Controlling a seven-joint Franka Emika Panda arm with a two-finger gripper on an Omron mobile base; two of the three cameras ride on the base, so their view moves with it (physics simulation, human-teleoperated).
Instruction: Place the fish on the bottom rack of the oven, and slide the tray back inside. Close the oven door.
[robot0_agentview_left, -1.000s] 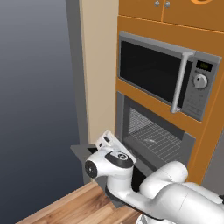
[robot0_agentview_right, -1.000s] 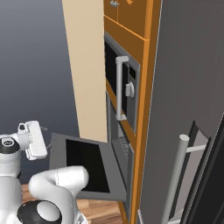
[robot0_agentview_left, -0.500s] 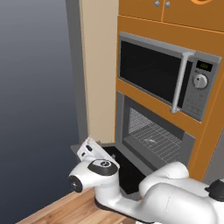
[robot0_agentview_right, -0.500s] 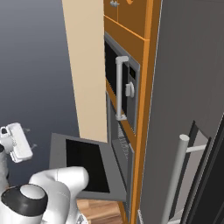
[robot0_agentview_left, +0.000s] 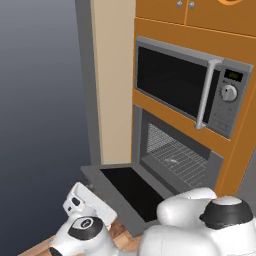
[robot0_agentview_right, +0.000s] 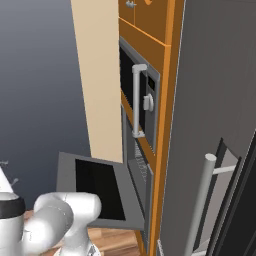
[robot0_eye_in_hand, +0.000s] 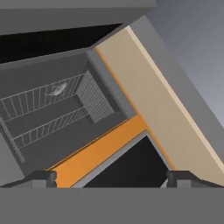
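**Fish on the rack, oven door down, end effector open and empty**

The oven (robot0_agentview_left: 175, 155) stands open below the microwave (robot0_agentview_left: 187, 90). Its oven door (robot0_agentview_left: 127, 192) hangs dropped down, black glass facing up, in front of the dark cavity; the right base view shows the same door (robot0_agentview_right: 97, 187) from the side.

Inside the cavity, the fish (robot0_agentview_left: 172, 161) lies flat on the bottom rack (robot0_agentview_left: 182, 162), a small pale shape on the wire grid. In the hand view the fish (robot0_eye_in_hand: 57, 90) rests on the grid (robot0_eye_in_hand: 39, 103) well back in the cavity, and that view is rolled, so the oven sits tilted.

The end effector (robot0_eye_in_hand: 111, 177) has its two dark fingertips (robot0_eye_in_hand: 43, 176) spread wide apart with nothing between them. It sits low, outside the oven and well apart from the fish. In the left base view the arm's wrist (robot0_agentview_left: 85, 220) is low at the left, just beside the door's outer edge, over a strip of wooden floor (robot0_agentview_left: 122, 235).
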